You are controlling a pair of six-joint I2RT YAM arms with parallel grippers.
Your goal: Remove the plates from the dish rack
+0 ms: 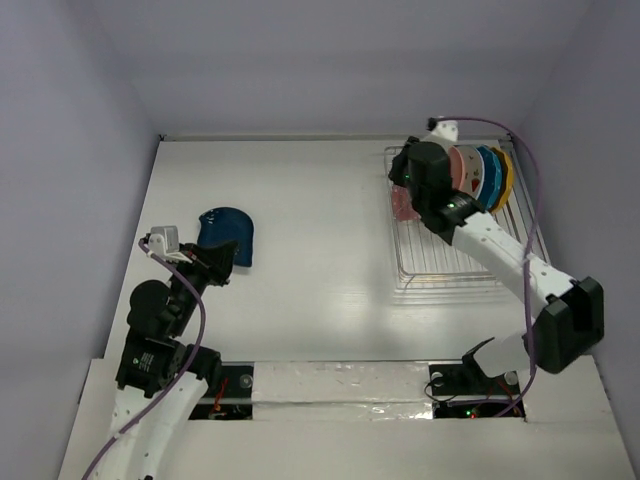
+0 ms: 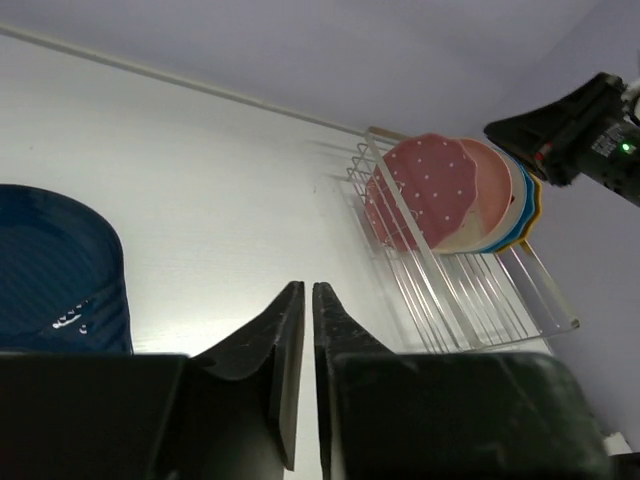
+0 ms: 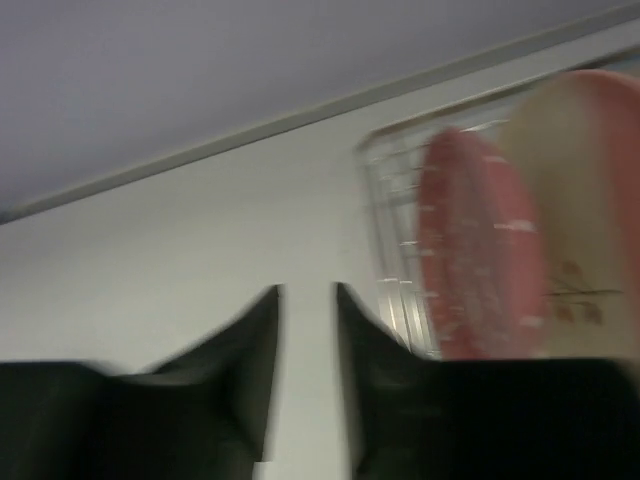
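The dark blue plate [image 1: 226, 235] lies flat on the table at the left; it also shows in the left wrist view [image 2: 60, 275]. My left gripper [image 1: 222, 268] [image 2: 308, 287] is shut and empty just in front of it. The dish rack [image 1: 450, 255] [image 2: 470, 300] stands at the back right and holds the other plates upright: pink dotted [image 2: 425, 190] [image 3: 470, 250] foremost, cream-and-pink with sprig [image 3: 575, 220] behind it, then teal [image 1: 488, 176] and orange-yellow [image 1: 503, 172]. My right gripper [image 1: 408, 185] [image 3: 308, 290] is open and empty at the rack's left side, beside the pink dotted plate.
Walls enclose the table [image 1: 320, 200] on the left, back and right. The right arm's purple cable [image 1: 530, 180] arches over the rack. The right wrist view is blurred.
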